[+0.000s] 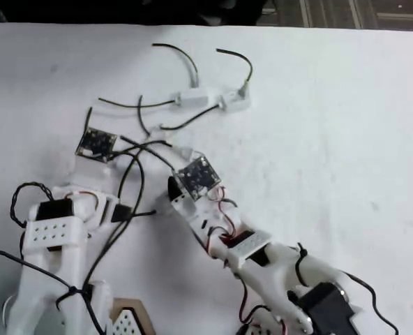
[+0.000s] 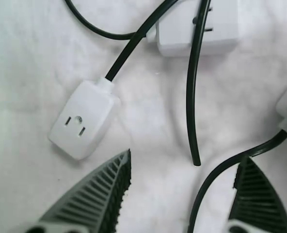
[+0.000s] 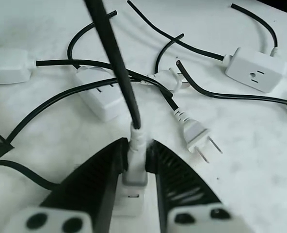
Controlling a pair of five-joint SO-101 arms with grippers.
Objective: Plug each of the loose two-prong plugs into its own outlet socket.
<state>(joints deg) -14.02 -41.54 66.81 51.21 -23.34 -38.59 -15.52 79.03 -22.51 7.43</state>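
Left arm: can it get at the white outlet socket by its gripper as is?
Probably yes. The left gripper is open and the outlet socket lies face up just ahead of it, nothing on top. A loose black cable runs beside it, not across it.

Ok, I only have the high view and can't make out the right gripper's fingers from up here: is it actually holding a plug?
Observer: Yes. The right gripper is shut on a white plug, and the plug's black cord leads away from the fingertips. The prongs are hidden.
Operator: And the left gripper, is it carrying anything?
Observer: No. The left gripper is open and empty. A white outlet socket lies on the table just beyond one finger, its slots unoccupied.
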